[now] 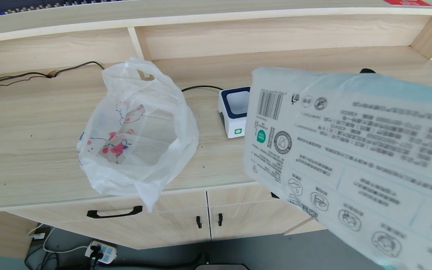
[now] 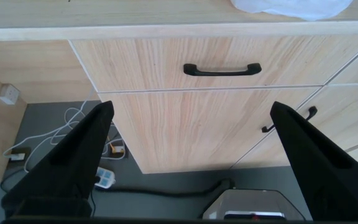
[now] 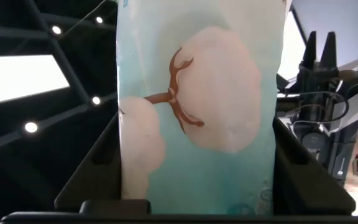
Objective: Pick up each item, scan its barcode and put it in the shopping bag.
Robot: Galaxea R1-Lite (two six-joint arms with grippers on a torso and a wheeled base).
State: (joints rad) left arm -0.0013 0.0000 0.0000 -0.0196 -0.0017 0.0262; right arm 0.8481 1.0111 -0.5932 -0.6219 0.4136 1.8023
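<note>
In the head view, the pack (image 1: 351, 157) hangs high, right of the scanner (image 1: 234, 112). Its barcode (image 1: 270, 104) faces up toward us, so we think the scan may fail unless it is turned. The bag (image 1: 137, 131) slumps open on the counter (image 1: 32, 131).

In the left wrist view, the left gripper (image 2: 191, 106) is spread and empty before the drawers (image 2: 166, 62).

In the right wrist view, the right gripper (image 3: 196, 121) is clamped on the pack, which looks soft and could slip.

Left gripper (image 2: 191, 107) hangs with its 2 black fingers (image 2: 73, 155) spread wide before a wooden cabinet (image 2: 185, 130), facing a drawer's black handle (image 2: 222, 69). A corner of the white shopping bag (image 2: 291, 6) rests on the countertop (image 2: 104, 15); cables (image 2: 61, 134) trail across the dark floor.
</note>
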